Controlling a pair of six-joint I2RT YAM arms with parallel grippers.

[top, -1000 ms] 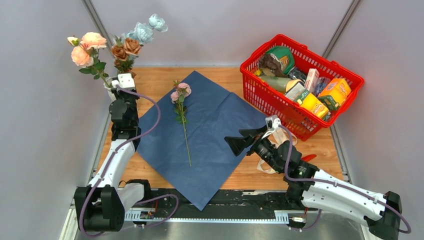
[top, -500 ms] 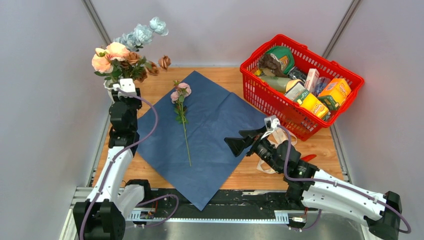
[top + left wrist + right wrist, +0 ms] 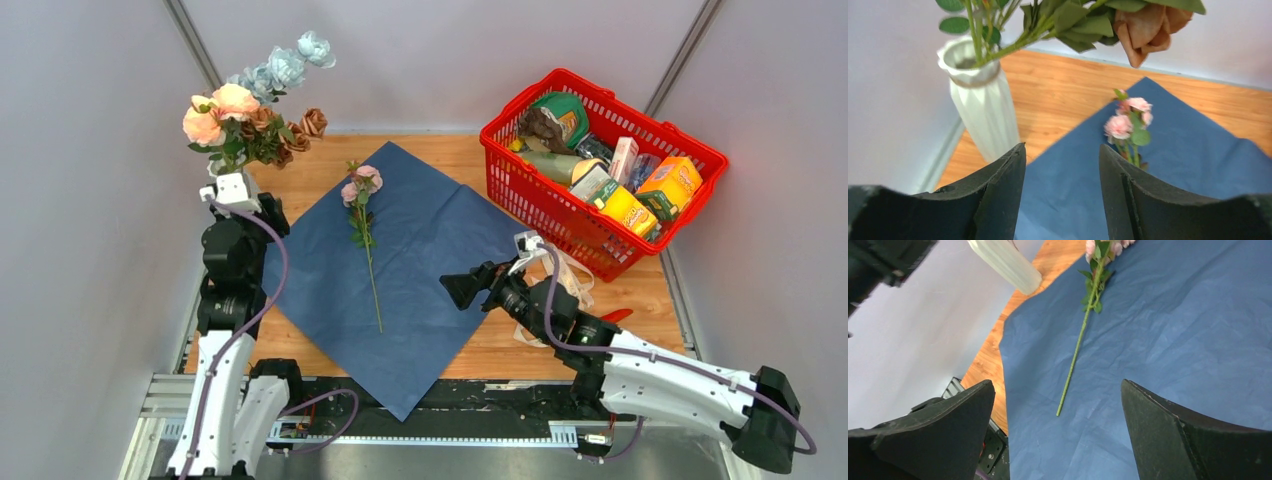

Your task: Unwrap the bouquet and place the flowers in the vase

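Picking up the pink stem point(image 3: 369, 250) lying apart on the blue paper point(image 3: 440, 250) looks like the step in hand: the right tool point(image 3: 1055, 385), jaws wide and empty, hovers near its cut end, so it should straddle the bare stalk below the leaves and close without pinching paper. The left tool point(image 3: 1062, 150), open and holding nothing, sits beside the vase point(image 3: 980, 110), which holds the other flowers point(image 3: 245, 115) at far left.

Left gripper point(image 3: 1060, 150): we see its jaws now parted and empty, drawn back from the vase point(image 3: 980, 115) rim.
Flowers point(image 3: 240, 110): we find them gathered and leaning right, no longer splayed apart.
Right gripper point(image 3: 458, 289): we note it edged left over the blue paper point(image 3: 420, 240).
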